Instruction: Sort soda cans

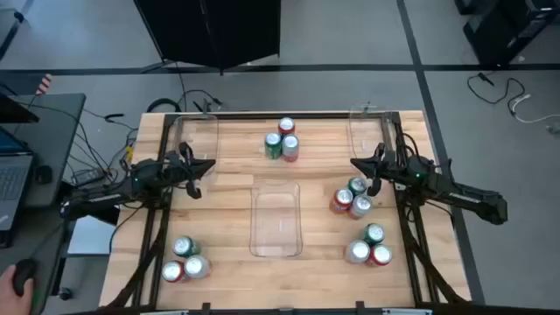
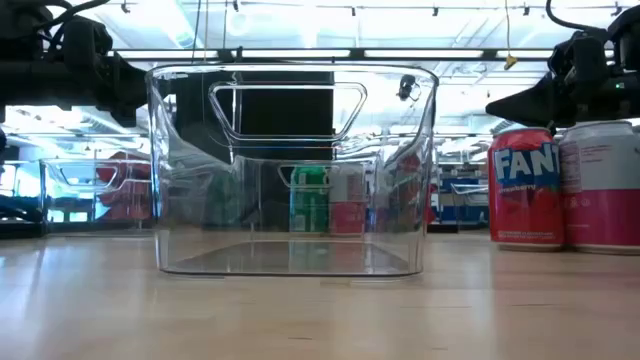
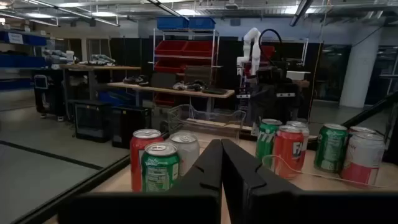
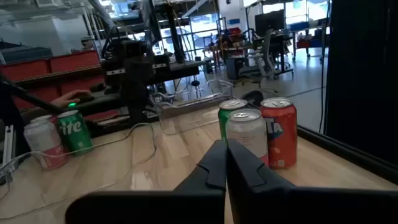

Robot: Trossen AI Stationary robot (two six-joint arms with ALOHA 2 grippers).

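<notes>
- Lettering shows on few cans: in the low view a red can (image 2: 526, 187) reads "FAN", cut off by a silver-white can (image 2: 603, 187) touching its side; in the right wrist view a green can (image 4: 76, 131) shows "ite"; other labels show only in part or are too small to read
- Soda cans stand upright in four clusters of three on the wooden table (image 1: 227, 271): one at the far edge (image 1: 283, 141), one near the right gripper (image 1: 352, 198), one at the near right (image 1: 368, 246), one at the near left (image 1: 185, 261); each cluster mixes red, green and silver-white
- Clear bins: one in the table's middle (image 1: 276, 219), one at the far left corner (image 1: 194, 134), one at the far right corner (image 1: 367, 129); all appear to hold no cans
- A person's hand (image 1: 16, 282) rests on a mouse at a desk left of the table, beside a laptop (image 1: 10, 179)
- Left gripper (image 1: 194, 185) hangs over the table's left side, fingers pressed together, holding nothing, just beside the far left bin
- Right gripper (image 1: 374, 185) hangs over the right side, fingers pressed together and empty, just beside the nearest cluster
</notes>
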